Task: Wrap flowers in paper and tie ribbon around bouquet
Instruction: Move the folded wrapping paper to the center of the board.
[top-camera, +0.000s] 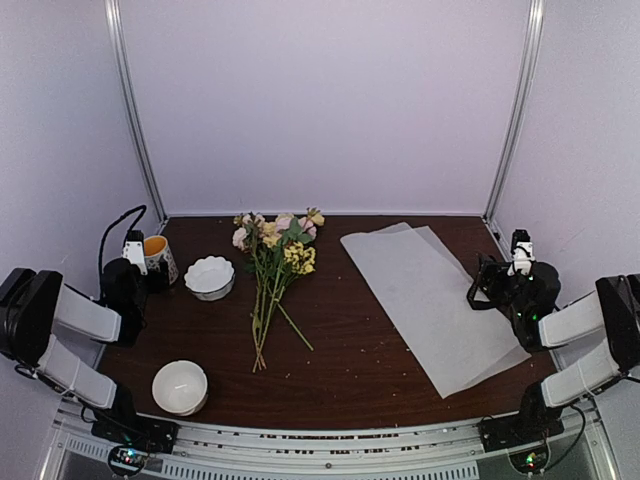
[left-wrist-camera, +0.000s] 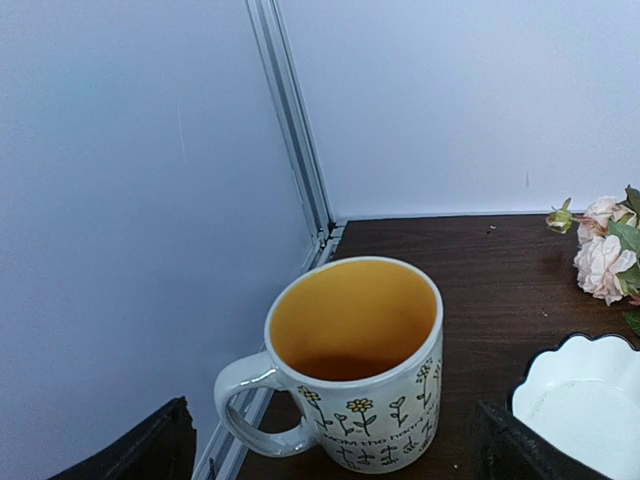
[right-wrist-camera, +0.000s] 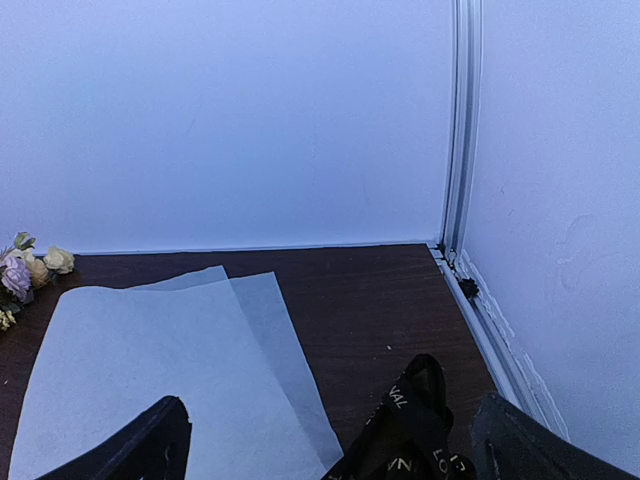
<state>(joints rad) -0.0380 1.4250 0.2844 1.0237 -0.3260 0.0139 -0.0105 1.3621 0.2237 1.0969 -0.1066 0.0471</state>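
1. Black ribbon (right-wrist-camera: 412, 425) with pale lettering lay closest to the right wrist camera, bunched on the table (top-camera: 350, 370) between the fingers of the right gripper (right-wrist-camera: 332, 445). Those jaws stood wide apart and gripped nothing; whether either finger touched the ribbon could not be told.
2. Just left of the ribbon lay the paper (top-camera: 425, 295), flat on the right half of the table and running diagonally from the far middle toward the near right edge. A second layer showed along its far edge, slightly offset.
3. Left of the paper, near it but not on it, lay the flowers (top-camera: 272, 270), with blooms toward the back wall and stems pointing at the near edge.
4. Further left stood a scalloped white bowl (top-camera: 210, 277) and a mug (left-wrist-camera: 355, 360) with a yellow inside. A plain white bowl (top-camera: 180, 387) sat near the front edge.
5. The left gripper (left-wrist-camera: 335, 450) faced the mug, jaws spread wide and empty.
6. Judged from this layout, the wrapping had not begun: flowers, paper and ribbon all lay separate.
7. The next move likely called for one arm to pinch the thin stems low down and carry the bunch onto the paper. The sheet looked light and could slide or crumple, so the other arm might need to steady it.
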